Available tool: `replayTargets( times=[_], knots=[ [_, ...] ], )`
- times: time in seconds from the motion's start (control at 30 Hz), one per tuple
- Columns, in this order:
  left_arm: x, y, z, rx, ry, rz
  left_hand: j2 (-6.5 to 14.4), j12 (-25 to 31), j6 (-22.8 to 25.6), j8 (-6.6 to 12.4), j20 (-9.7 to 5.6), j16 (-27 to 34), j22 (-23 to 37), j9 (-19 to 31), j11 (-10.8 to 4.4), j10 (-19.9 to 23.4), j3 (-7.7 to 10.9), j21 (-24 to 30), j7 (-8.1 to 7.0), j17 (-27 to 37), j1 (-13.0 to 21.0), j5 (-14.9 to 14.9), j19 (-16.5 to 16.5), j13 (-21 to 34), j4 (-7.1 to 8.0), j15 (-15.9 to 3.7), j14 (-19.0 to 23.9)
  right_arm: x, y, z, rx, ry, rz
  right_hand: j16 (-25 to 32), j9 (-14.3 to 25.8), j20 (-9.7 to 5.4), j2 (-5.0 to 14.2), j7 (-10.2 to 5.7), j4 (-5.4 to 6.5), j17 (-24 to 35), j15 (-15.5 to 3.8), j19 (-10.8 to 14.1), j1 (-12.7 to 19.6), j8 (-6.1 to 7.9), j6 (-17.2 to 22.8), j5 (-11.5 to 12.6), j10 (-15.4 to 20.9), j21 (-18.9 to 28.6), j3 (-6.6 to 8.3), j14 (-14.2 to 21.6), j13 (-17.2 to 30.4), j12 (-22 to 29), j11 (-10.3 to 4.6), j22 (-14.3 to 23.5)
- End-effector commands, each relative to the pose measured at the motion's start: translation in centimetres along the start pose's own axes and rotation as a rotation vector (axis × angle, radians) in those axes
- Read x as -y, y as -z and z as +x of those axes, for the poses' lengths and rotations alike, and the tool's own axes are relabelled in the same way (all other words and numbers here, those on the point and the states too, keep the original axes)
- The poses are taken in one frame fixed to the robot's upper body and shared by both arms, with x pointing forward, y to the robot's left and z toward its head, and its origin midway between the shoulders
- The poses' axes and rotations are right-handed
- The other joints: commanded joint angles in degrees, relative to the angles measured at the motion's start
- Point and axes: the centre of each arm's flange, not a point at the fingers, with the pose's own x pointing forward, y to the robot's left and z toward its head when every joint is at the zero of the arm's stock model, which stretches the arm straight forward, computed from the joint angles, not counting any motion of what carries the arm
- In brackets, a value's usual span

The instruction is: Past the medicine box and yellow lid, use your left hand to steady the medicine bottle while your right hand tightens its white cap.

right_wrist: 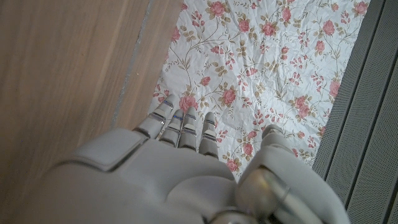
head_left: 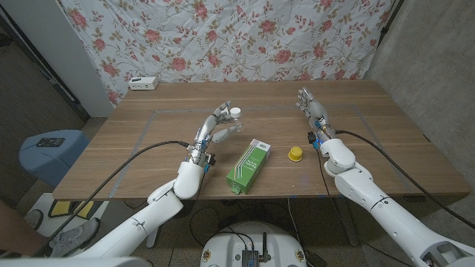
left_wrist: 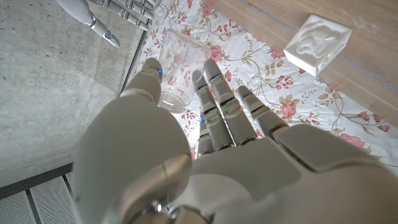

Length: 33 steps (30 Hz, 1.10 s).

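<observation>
Risk at this stage centres on the medicine bottle (head_left: 233, 122), which is held above the wooden table (head_left: 386, 141) beyond the green medicine box (head_left: 248, 166) and the yellow lid (head_left: 295, 153), its white cap (head_left: 235, 113) on top. The left hand (head_left: 211, 133) has its fingers spread around the clear bottle; the left wrist view shows the thumb and fingers (left_wrist: 214, 93) flanking it, and they grip it. The right hand (head_left: 312, 106) hovers well apart from the bottle, fingers extended and holding nothing. If the left hand's hold is loose, the torque applied by the right hand would likely spin the whole bottle rather than tighten the cap. The bottle looks light and narrow, so a sideways approach by the right hand could tip it or push it out of the left fingers. The right arm's travel also passes near the yellow lid, which a low forearm could knock away.
</observation>
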Motion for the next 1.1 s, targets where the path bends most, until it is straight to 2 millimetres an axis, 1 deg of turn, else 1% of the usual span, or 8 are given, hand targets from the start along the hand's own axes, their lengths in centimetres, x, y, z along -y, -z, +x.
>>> replayTargets(
  times=[0.03,0.37,0.47,0.57,0.7,0.8,1.03,1.1],
  knots=[
    [0.0,0.7,-0.5,-0.017,0.004,0.01,0.32,0.17,0.21,0.17,-2.41,0.22,0.11,0.27,-3.1,2.92,-0.21,0.1,-0.67,0.2,0.56,0.31,-0.22,0.24,-0.14,-5.22,-0.29,0.2,0.6,-0.1,0.015,0.028,0.009,0.42,0.06,-2.2,-0.05,-0.12,0.0,0.0,-0.43,0.57,-0.13,0.5,0.67,0.51,0.75,0.17,0.63,0.46,-0.06,0.34,0.02,0.14],
    [-0.1,1.1,-1.1,-0.021,0.016,0.056,-0.06,0.18,0.2,0.18,-1.48,0.12,0.13,0.27,-3.12,2.69,-0.51,0.11,-0.89,0.18,0.62,0.3,-0.33,0.26,-0.26,-5.38,-1.02,0.1,1.1,-0.2,0.012,0.027,0.014,0.52,0.05,-2.21,-0.01,0.04,-0.08,-0.04,-0.53,1.08,-0.16,0.62,1.16,0.49,1.2,0.32,0.75,0.89,-0.06,0.42,0.12,0.14],
    [0.0,1.2,-1.3,-0.019,0.021,0.065,-0.01,0.21,0.41,0.26,-1.52,0.17,0.14,0.27,-3.11,2.71,-0.56,0.13,-0.84,0.21,0.61,0.31,-0.31,0.26,-0.23,-5.33,-1.07,0.0,1.2,-0.3,0.012,0.028,0.014,0.52,0.05,-2.24,0.04,0.0,-0.11,-0.06,-0.52,1.15,-0.15,0.62,1.21,0.49,1.32,0.33,0.81,0.94,-0.06,0.44,0.04,0.14],
    [0.1,1.4,-1.5,-0.022,0.014,0.071,-0.01,0.22,0.44,0.27,-1.38,0.19,0.14,0.27,-3.12,2.65,-0.62,0.12,-0.76,0.22,0.62,0.31,-0.38,0.26,-0.21,-5.33,-1.2,-0.1,1.2,-0.4,0.012,0.03,0.016,0.56,0.05,-2.24,0.08,-0.05,-0.16,-0.07,-0.29,1.26,-0.13,0.67,1.46,0.48,1.56,0.34,0.88,1.14,-0.06,0.48,0.43,0.14],
    [0.3,1.5,-1.7,-0.004,0.006,0.093,-0.34,0.16,0.95,0.45,-1.16,0.07,0.15,0.27,-2.93,2.35,-0.88,0.12,-0.76,0.18,0.64,0.31,-0.48,0.26,-0.3,-5.37,-1.83,-0.3,1.3,-0.4,0.016,0.033,0.023,0.56,0.05,-2.24,0.11,-0.01,-0.22,-0.09,-0.32,1.43,-0.12,0.68,1.62,0.46,1.65,0.37,0.96,1.26,-0.06,0.47,0.3,0.14],
    [0.5,1.6,-1.8,-0.009,0.005,0.1,-0.28,0.3,1.15,0.5,-1.12,0.19,0.16,0.27,-3.33,2.63,-0.97,0.14,-0.88,0.25,0.74,0.33,-0.46,0.26,-0.31,-5.47,-1.85,-0.5,1.3,-0.5,0.02,0.031,0.025,0.57,0.05,-2.23,0.15,-0.02,-0.25,-0.1,-0.31,1.52,-0.1,0.72,1.79,0.46,1.75,0.38,1.02,1.36,-0.06,0.47,0.47,0.13],
    [0.7,2.0,-2.1,-0.01,0.005,0.1,0.0,0.52,1.48,0.54,-1.12,0.46,0.16,0.27,-3.15,3.13,-1.09,0.17,-0.83,0.37,0.84,0.39,-0.46,0.24,-0.22,-5.47,-1.64,-0.9,1.4,-0.5,0.017,0.031,0.036,0.56,0.05,-2.14,0.17,0.07,-0.33,-0.11,-0.27,1.7,-0.1,0.76,2.12,0.44,1.87,0.38,1.13,1.49,-0.05,0.44,0.59,0.13],
    [0.8,2.1,-2.3,-0.022,0.0,0.107,0.1,0.53,1.41,0.48,-1.2,0.52,0.16,0.27,-3.12,3.13,-1.14,0.2,-0.51,0.39,0.83,0.41,-0.41,0.23,-0.16,-5.41,-1.57,-1.1,1.5,-0.5,0.018,0.028,0.04,0.54,0.05,-2.11,0.18,0.08,-0.34,-0.11,-0.25,1.7,-0.14,0.69,2.05,0.43,1.96,0.35,1.16,1.5,-0.05,0.45,0.54,0.13]
  ],
)
